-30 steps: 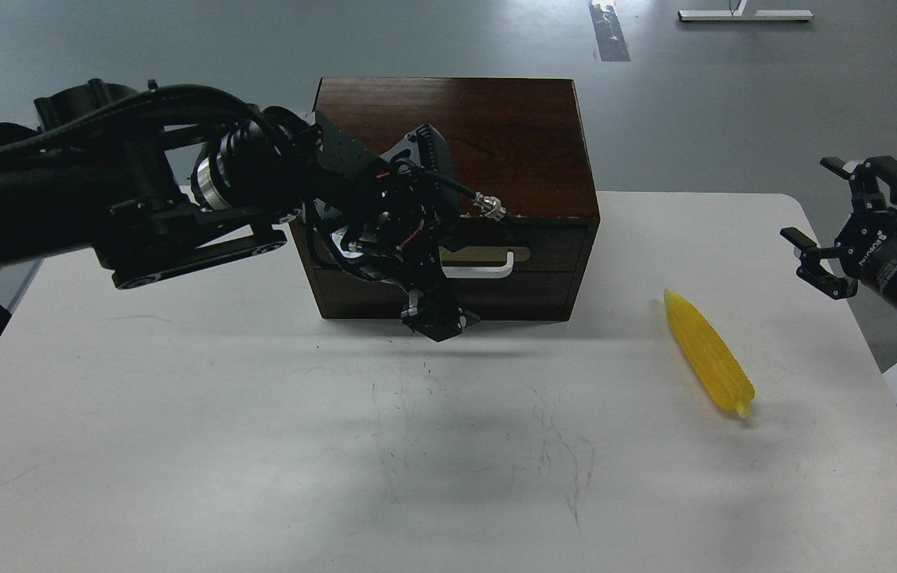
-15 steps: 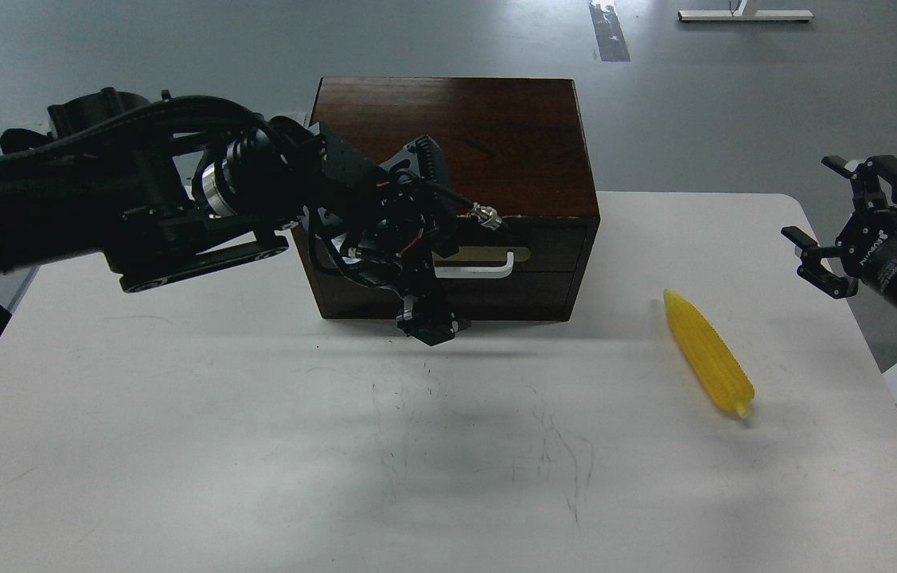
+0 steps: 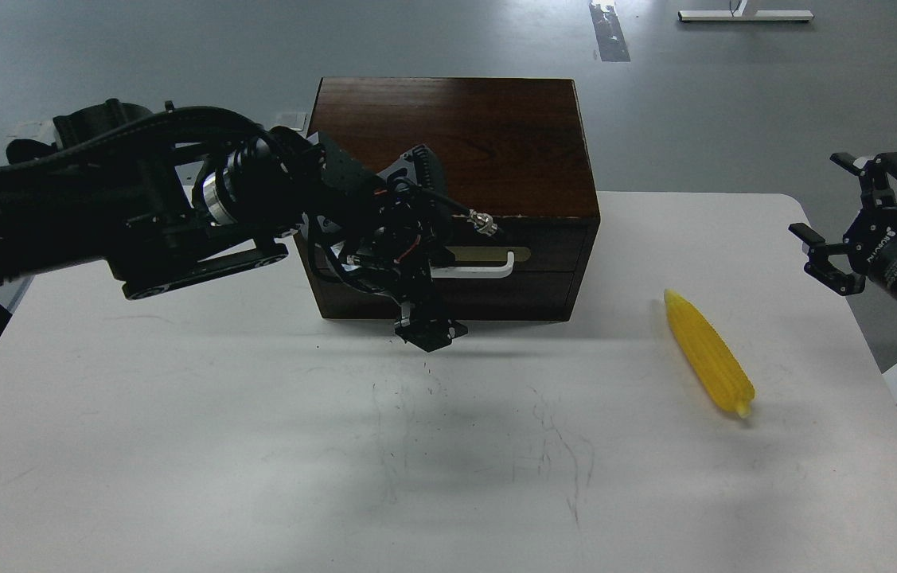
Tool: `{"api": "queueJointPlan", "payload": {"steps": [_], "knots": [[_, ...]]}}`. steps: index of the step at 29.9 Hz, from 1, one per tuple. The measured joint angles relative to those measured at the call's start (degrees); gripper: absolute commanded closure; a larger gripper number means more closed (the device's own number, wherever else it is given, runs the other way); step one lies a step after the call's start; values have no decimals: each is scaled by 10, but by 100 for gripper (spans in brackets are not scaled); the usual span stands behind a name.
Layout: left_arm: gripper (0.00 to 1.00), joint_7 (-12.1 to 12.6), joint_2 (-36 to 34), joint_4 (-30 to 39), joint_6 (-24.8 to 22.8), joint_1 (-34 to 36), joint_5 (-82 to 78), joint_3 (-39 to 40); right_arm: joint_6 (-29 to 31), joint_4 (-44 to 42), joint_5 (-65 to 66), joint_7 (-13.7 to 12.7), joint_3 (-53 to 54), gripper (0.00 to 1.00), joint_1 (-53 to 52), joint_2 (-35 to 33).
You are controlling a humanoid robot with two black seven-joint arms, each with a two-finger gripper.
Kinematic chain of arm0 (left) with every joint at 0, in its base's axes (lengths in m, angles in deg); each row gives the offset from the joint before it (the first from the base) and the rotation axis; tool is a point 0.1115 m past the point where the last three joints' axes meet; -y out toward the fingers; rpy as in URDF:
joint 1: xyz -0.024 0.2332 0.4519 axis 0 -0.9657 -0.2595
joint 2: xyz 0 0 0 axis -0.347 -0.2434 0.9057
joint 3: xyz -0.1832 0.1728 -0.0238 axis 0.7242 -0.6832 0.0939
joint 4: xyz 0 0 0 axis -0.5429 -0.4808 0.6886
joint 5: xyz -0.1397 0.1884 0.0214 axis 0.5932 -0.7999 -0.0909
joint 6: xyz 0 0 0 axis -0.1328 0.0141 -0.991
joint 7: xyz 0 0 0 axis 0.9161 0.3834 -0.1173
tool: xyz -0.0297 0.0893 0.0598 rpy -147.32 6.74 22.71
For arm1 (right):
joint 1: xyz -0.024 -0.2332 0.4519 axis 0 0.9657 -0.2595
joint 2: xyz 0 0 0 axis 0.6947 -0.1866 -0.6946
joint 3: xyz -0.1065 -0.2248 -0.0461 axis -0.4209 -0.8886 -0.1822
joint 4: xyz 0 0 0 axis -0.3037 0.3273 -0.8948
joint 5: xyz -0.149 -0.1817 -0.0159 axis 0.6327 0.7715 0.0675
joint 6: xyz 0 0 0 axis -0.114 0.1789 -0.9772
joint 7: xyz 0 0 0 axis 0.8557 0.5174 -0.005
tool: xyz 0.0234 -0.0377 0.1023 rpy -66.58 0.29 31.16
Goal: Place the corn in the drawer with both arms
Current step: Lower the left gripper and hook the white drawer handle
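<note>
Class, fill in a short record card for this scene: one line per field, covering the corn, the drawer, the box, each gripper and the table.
corn: lying flat on the table, right of the box, untouched
drawer: shut, flush with the box front
handle: white bar, partly hidden by the left arm
box: dark wood, at the table's far edge
left gripper: low in front of the box, just below the handle; fingers too dark to tell apart
right gripper: open, empty, raised beyond the corn near the table's right edge
table: white, scuffed with dark marks
</note>
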Motion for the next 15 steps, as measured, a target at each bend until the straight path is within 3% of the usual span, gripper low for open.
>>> {"api": "queueJointPlan", "payload": {"steps": [15], "knots": [[2, 0, 2, -2, 0, -6, -4, -4, 0, 0, 0, 0, 0, 0, 2, 0]]}}
